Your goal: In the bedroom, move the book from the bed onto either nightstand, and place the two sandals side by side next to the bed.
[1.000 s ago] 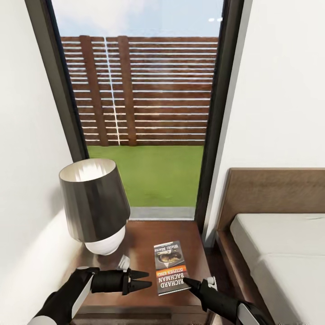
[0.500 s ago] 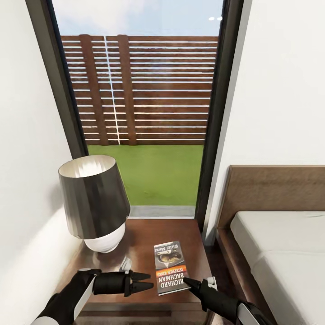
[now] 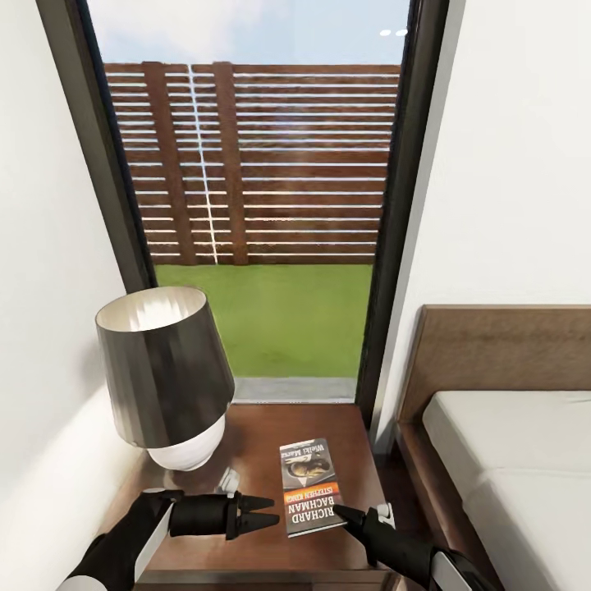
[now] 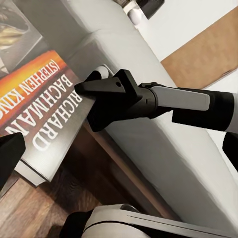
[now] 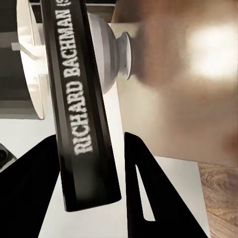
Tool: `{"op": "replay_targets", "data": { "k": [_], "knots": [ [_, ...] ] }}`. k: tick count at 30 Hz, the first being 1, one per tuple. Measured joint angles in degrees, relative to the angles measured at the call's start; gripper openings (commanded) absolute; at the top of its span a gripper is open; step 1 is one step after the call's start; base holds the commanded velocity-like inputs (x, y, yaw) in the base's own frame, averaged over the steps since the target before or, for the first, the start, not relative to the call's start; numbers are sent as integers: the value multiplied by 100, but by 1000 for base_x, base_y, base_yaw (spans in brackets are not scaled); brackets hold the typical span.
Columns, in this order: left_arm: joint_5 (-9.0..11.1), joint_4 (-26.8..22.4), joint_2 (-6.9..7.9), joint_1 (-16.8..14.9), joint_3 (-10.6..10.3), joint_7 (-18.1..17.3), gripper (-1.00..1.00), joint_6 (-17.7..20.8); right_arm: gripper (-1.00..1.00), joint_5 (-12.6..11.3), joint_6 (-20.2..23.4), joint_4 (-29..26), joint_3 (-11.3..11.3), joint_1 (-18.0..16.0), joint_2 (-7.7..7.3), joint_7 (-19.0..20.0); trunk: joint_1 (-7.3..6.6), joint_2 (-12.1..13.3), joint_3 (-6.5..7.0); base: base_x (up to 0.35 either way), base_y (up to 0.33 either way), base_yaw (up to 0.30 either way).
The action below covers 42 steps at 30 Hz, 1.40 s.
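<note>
The book (image 3: 310, 486), dark with an orange band and white "Richard Bachman" lettering, sits flat just over the nightstand (image 3: 254, 435) top. My right gripper (image 3: 341, 514) is shut on its near right corner, one finger above the cover and one below, as the left wrist view shows (image 4: 88, 96). In the right wrist view the book's spine (image 5: 82, 99) runs between the two dark fingers (image 5: 29, 188). My left gripper (image 3: 272, 509) hovers open just left of the book, with nothing between its fingers. The sandals are out of view.
A lamp (image 3: 164, 369) with a dark shade and white base stands on the nightstand's left half. The bed (image 3: 517, 460) with its brown headboard (image 3: 492, 345) lies to the right. A tall window (image 3: 263, 205) faces fence and grass; a white wall is close on the left.
The view has shifted slightly: lamp and headboard drift outward as the camera nears. The book and both grippers keep their places in the picture.
</note>
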Motion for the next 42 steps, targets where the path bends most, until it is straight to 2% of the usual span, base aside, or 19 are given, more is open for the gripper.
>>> {"op": "replay_targets", "data": {
  "k": [9,19,42],
  "knots": [
    [0,0,0,-1,0,0,100,0,-100,3,-2,0,0,0,0,0,-2,0,0,176,0,0],
    [0,0,0,-1,0,-11,100,0,-100,0,0,0,0,0,0,0,0,0,0,20,0,0],
    [0,0,0,-1,0,-18,100,0,-100,10,-7,1,1,0,0,0,505,-921,-413,0,0,0]
  ]
}}
